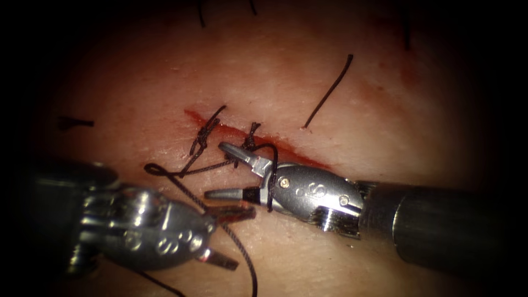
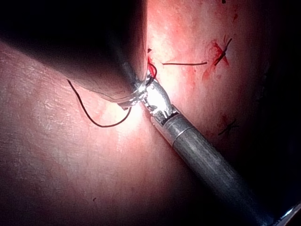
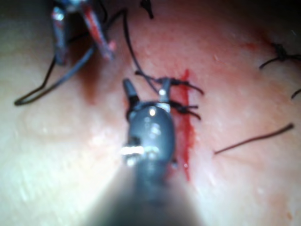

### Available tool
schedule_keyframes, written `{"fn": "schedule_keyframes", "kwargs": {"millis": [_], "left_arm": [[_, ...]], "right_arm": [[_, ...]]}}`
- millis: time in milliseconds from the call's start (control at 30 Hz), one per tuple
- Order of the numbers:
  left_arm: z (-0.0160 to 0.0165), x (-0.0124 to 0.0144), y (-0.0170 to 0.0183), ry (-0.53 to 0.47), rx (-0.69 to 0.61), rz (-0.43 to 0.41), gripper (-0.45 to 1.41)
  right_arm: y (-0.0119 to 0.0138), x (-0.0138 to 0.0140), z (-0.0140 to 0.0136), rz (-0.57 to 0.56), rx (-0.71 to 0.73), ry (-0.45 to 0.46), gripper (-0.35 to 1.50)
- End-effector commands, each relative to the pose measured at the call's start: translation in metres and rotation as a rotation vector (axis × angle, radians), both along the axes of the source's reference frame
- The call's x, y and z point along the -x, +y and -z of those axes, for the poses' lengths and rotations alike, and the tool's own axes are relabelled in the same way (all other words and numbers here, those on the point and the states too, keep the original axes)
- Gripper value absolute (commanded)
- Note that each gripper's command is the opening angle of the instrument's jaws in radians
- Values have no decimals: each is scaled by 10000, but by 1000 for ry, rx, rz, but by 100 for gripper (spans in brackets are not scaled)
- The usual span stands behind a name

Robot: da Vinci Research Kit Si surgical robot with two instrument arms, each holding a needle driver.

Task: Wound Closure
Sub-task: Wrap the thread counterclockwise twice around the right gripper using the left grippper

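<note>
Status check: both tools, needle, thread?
Right tool open, thread looped round it. Left tool open, holding nothing. Needle unseen. Two knots on cut.

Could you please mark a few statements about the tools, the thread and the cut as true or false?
1. The right tool has its jaws open. True.
2. A loop of thread lies around the right tool, just behind its jaws. True.
3. The left tool is shut on the tissue. False: its jaws stand open and grip nothing.
4. The cut has no stitches yet. False: two knotted stitches already cross it.
5. The right tool holds the needle. False: its open jaws hold nothing.
</note>
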State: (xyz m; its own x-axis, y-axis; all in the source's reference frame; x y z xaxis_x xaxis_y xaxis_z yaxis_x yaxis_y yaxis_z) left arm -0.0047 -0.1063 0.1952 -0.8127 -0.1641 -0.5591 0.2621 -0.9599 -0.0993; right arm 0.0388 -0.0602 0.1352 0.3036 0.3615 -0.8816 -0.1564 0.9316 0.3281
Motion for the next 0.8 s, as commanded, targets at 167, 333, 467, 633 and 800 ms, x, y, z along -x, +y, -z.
{"fn": "schedule_keyframes", "kwargs": {"millis": [167, 333, 467, 633, 800], "left_arm": [[-11, 4, -8, 20, 7, -34, 44], [-23, 4, -13, 56, 10, -79, 9], [-31, 3, -15, 65, 21, -99, -37], [-39, 3, -20, 25, -14, -141, -45], [-44, 5, -41, -46, -49, -121, -45]], "right_arm": [[-3, -7, -5, -2, -12, 3, 103], [-3, -7, -5, -2, -12, 3, 103], [-2, -7, -4, -2, -13, 3, 103], [1, -5, -2, -18, -23, 9, 101], [10, -3, 3, -60, -19, 24, 100]]}}
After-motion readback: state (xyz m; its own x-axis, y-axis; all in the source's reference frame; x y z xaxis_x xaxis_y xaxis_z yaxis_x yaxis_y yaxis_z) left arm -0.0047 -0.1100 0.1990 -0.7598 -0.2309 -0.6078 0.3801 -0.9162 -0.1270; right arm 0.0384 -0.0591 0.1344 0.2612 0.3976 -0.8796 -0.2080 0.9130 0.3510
